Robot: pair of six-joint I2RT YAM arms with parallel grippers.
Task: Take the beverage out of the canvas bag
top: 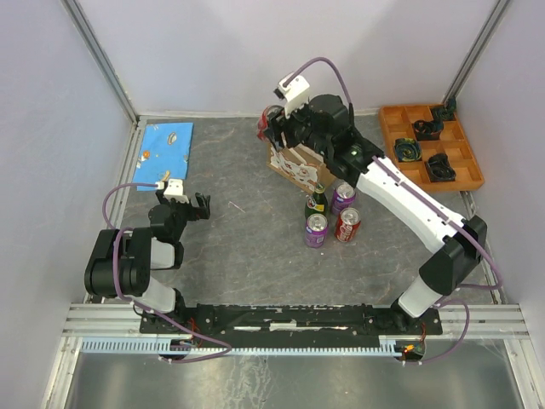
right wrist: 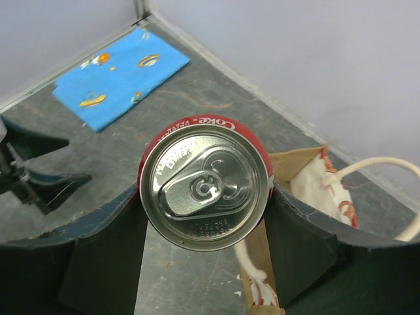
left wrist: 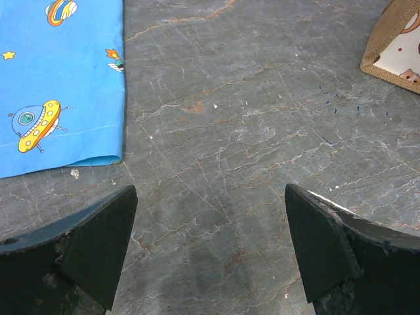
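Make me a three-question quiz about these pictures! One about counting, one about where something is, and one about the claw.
1. How many drinks sit on the table by the bag? A two, B four, C seven.
2. Where is the blue cloth? A far left corner, B under the bag, C on the drinks.
3. The right claw is: A open, B shut on a Coke can, C shut on the cloth.
Answers: 1 B, four show from above. 2 A, it lies flat by the far left walls. 3 B, the can sits clamped in it.
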